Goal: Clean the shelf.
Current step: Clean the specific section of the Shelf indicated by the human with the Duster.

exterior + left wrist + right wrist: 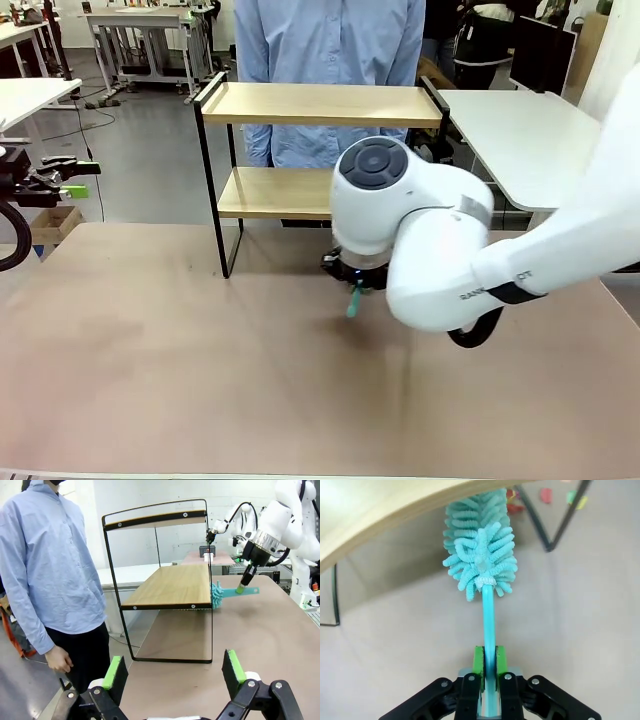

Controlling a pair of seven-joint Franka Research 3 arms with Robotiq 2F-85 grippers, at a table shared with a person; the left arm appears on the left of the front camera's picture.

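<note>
The shelf (320,103) stands at the table's far side, with two wooden boards in a black frame. My right gripper (352,285) hangs just in front of its lower board (270,192), shut on the handle of a teal duster (353,300). In the right wrist view the gripper (489,662) clamps the handle between green pads, and the fluffy duster head (480,550) reaches under the edge of the board (380,510). The left wrist view shows the duster (235,591) at the front of the shelf (170,585). My left gripper (175,672) is open and holds nothing, off the table's left edge (72,188).
A person in a light blue shirt (330,40) stands behind the shelf, hands down (59,660). White desks (530,130) stand to the right and left beyond the brown table (200,380). The table in front of the shelf is bare.
</note>
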